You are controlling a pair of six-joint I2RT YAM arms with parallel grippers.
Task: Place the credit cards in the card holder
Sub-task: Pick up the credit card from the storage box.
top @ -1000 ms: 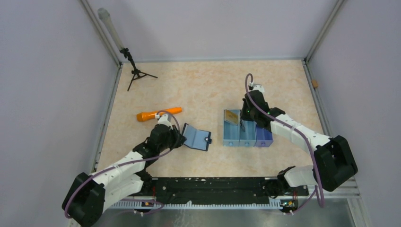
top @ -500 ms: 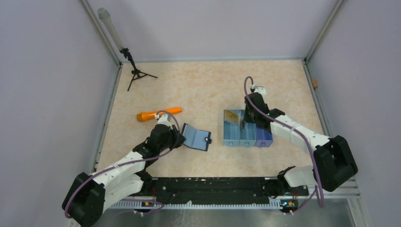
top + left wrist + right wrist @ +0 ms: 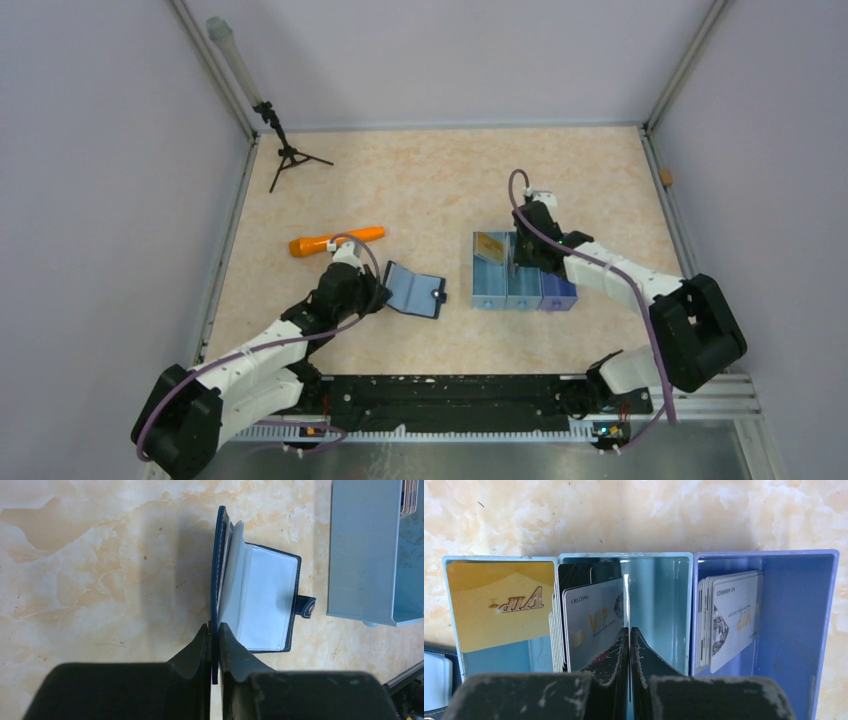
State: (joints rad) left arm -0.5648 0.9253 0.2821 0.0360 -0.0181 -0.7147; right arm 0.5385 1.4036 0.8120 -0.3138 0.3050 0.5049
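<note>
The navy card holder lies open on the table, its pale inside facing up. One cover stands on edge, and my left gripper is shut on it. From above, the card holder sits just right of that gripper. Credit cards stand in a three-compartment box: a gold card on the left, a stack in the middle and white ones on the right. My right gripper is down in the middle compartment, shut on a thin card seen edge-on.
The blue card box stands right of centre. An orange pen-like object lies behind the left arm. A small black tripod stands at the back left. Metal frame rails run along the table's edges.
The right gripper has come down and nearer into the box's middle compartment, and its jaws have shut. The left gripper keeps its hold on the card holder's cover.
</note>
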